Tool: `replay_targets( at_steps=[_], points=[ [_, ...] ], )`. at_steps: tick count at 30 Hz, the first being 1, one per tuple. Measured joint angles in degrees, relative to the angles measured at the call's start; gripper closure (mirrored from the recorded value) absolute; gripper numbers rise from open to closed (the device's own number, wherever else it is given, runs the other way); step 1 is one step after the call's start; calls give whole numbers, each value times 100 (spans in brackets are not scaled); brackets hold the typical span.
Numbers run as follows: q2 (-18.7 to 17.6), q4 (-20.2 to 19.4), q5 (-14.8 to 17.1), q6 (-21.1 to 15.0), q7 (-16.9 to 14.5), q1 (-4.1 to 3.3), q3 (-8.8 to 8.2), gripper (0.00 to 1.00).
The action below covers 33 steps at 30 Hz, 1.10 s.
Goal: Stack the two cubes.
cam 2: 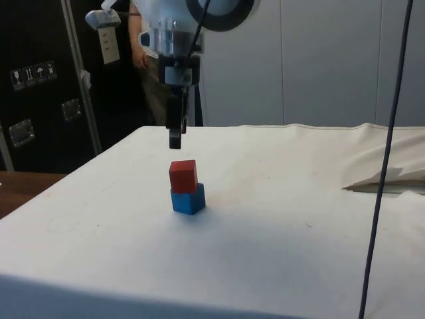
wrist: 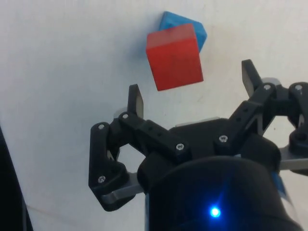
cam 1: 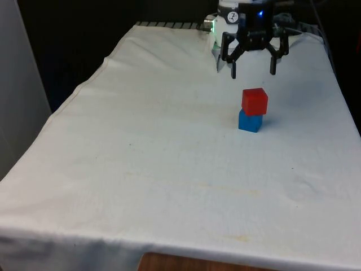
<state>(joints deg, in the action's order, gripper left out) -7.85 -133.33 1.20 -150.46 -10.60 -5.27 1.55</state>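
Two cubes make up your stack: the red cube [cam 1: 254, 101] sits on top of the blue cube [cam 1: 250, 121], resting on the white cloth [cam 1: 169, 158] toward the front view's right and the far half of the table. You can see the red one is turned a little against the blue one, so a blue corner pokes out beyond it in the wrist view [wrist: 195, 29]. Both are plain, hard-edged blocks with flat matte faces.

Your gripper [cam 1: 253, 69] hangs above the stack, apart from it and directly over it, pointing straight down from the white arm. In the side view it [cam 2: 175, 136] hangs just over the red cube [cam 2: 182, 175] with a clear gap beneath the tips. Its fingers [wrist: 135, 98] are spread wide and hold nothing.

Around the stack, the cloth looks soft and lightly creased, with a few faint stains nearer the front edge and a fold along its far side.
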Motion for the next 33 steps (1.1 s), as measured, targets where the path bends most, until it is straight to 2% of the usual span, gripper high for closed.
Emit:
replay_targets(
  at_steps=[16,33],
  points=[
    [309,-6,0,206,189,17,-172,0],
    [430,23,-6,218,710,17,-241,0]
  ],
)
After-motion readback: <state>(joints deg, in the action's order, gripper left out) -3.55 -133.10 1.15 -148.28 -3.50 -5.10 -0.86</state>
